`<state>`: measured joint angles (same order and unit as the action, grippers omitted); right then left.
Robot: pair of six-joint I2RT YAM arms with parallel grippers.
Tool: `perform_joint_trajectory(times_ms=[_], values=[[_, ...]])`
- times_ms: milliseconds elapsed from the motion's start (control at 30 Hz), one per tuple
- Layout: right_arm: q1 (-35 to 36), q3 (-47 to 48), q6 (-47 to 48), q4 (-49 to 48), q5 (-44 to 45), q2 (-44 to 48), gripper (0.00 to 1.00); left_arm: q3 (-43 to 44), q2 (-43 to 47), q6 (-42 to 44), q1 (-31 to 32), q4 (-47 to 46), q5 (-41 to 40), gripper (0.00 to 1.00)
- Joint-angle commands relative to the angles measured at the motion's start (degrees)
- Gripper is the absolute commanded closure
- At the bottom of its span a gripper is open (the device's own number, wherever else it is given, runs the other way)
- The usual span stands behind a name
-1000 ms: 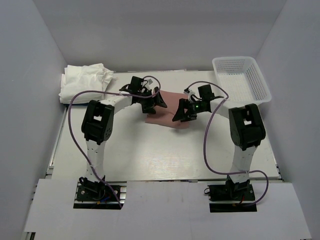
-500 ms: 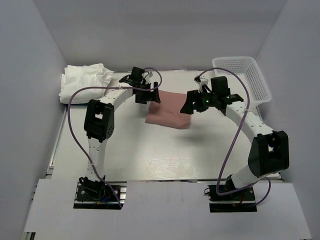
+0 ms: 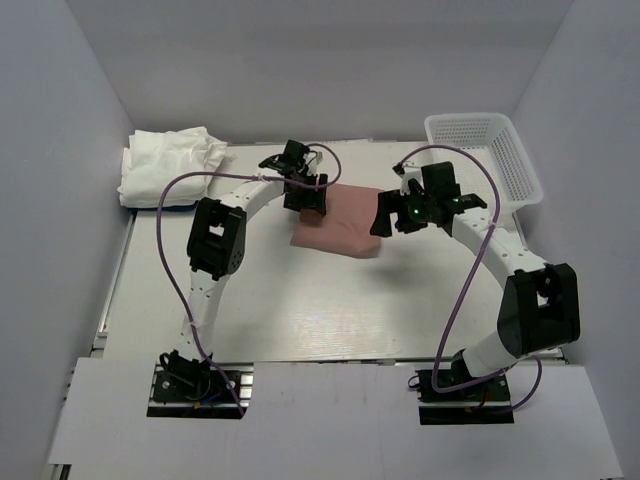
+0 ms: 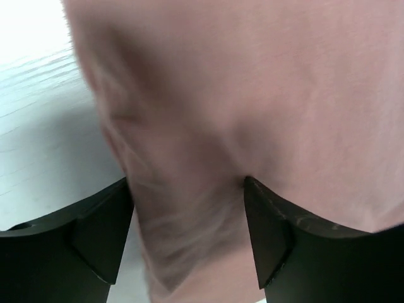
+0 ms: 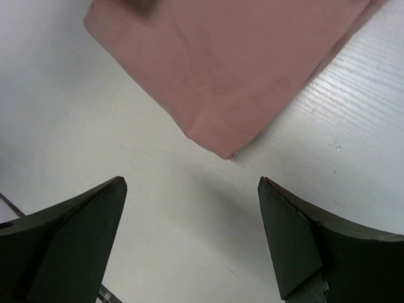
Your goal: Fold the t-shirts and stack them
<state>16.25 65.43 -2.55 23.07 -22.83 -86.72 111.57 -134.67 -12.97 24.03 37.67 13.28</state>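
A folded dusty-pink t-shirt (image 3: 338, 225) lies flat at the table's middle back; its print is hidden. My left gripper (image 3: 308, 199) is at the shirt's far-left corner. In the left wrist view its fingers (image 4: 101, 233) are spread wide apart, with a ridge of the pink cloth (image 4: 189, 189) between them. My right gripper (image 3: 385, 216) is open and empty beside the shirt's far-right edge. The right wrist view shows the gripper (image 5: 192, 233) above bare table, with a corner of the pink shirt (image 5: 227, 69) ahead. A pile of white folded t-shirts (image 3: 170, 165) lies at the back left.
A white plastic mesh basket (image 3: 485, 155) stands at the back right corner. Grey walls close the table in on the left, back and right. Purple cables loop off both arms. The arm bases stand at the near edge.
My right arm has stretched out, and its gripper has moved off the shirt to its far-right edge. My left gripper has come down at the shirt's far-left corner.
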Motion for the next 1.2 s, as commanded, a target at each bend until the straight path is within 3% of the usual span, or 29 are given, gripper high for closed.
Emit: perform_joint_trajectory(times_ms=[0, 33, 67, 167, 267, 300, 533, 767, 967, 1167], values=[[-0.34, -1.70, 0.35, -0.57, 2.17, 1.73, 0.10, 1.54, -4.45, 1.55, 2.60, 5.83, -4.48, 0.22], [-0.26, -1.88, 0.18, -1.35, 2.00, 1.73, 0.10, 2.16, -4.46, 1.55, 3.21, 5.84, -5.01, 0.26], [-0.43, -2.23, -0.17, -1.45, 2.09, 1.90, 0.10, 2.16, -5.16, 1.02, 3.21, 6.36, -5.80, 0.38], [-0.43, -2.41, -0.44, -1.54, 2.00, 1.99, 0.10, 2.16, -5.16, 0.49, 3.21, 5.67, -6.33, 0.53], [-0.43, -2.93, -0.53, -2.15, 2.26, 2.08, 0.10, 5.22, -5.69, 0.49, 3.21, 5.66, -5.29, 0.85], [-0.43, -3.11, -0.88, -2.33, 3.05, 2.34, 0.10, 6.11, -5.69, 0.49, 3.21, 6.18, -5.28, 1.00], [-0.52, -4.87, -0.88, -4.17, 4.55, 5.06, 0.10, 10.16, 1.33, 7.94, 1.99, 6.19, -8.26, 1.00], [-0.87, -6.01, -0.97, -4.87, 4.29, 6.74, 0.10, 6.03, 14.76, 20.43, 0.85, 4.52, -19.94, 1.00], [-0.70, -6.10, -1.23, -4.97, 3.41, 6.74, 0.10, 1.73, 23.82, 30.09, -2.31, 3.90, -23.11, 1.00], [-0.78, -5.40, -1.41, -4.35, 3.23, 6.91, 0.10, 1.54, 27.44, 33.45, -7.15, 2.32, -25.14, 1.00]])
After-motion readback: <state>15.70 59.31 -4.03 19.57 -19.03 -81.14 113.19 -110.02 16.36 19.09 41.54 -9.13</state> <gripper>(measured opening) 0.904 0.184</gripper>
